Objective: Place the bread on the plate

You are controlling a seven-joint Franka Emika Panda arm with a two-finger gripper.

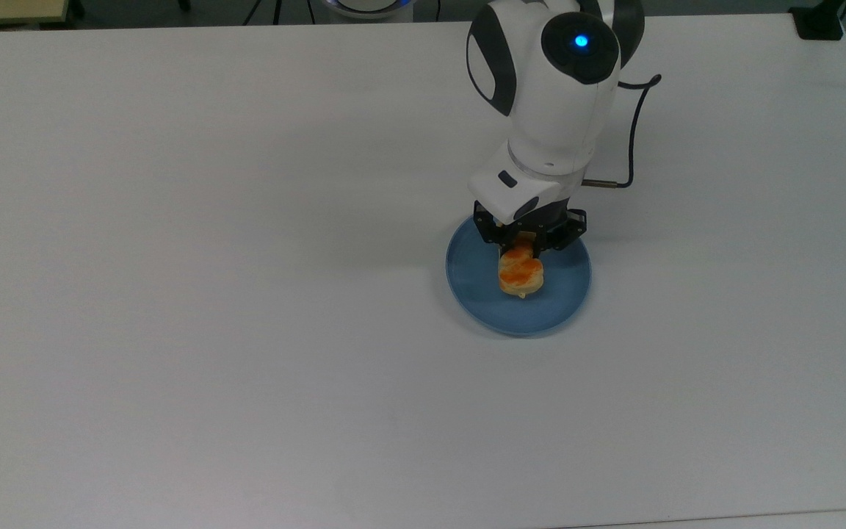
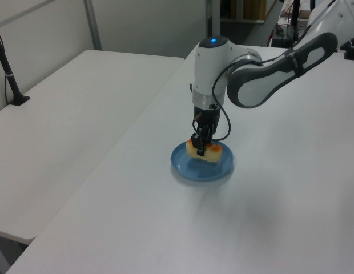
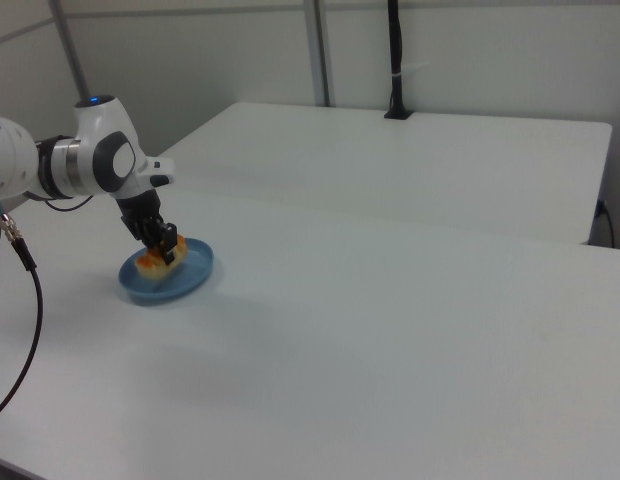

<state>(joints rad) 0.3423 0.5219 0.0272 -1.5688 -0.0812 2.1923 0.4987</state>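
Observation:
The pale-yellow bread (image 1: 520,272) with orange-brown patches hangs low over the middle of the round blue plate (image 1: 562,303), held across its middle. My gripper (image 1: 525,245) is shut on the bread and points straight down from the white arm. In the left view the bread (image 2: 206,152) sits just above or on the plate (image 2: 187,168), with the gripper (image 2: 200,145) clamped on its centre; I cannot tell whether it touches. In the right view the bread (image 3: 152,263) and gripper (image 3: 167,243) are over the plate (image 3: 187,281).
The plate lies on a wide white table (image 1: 173,294). A second white table (image 2: 68,103) stands beside it in the left view. A black post (image 3: 395,60) rises at the back in the right view. A black cable (image 1: 636,125) loops off the arm.

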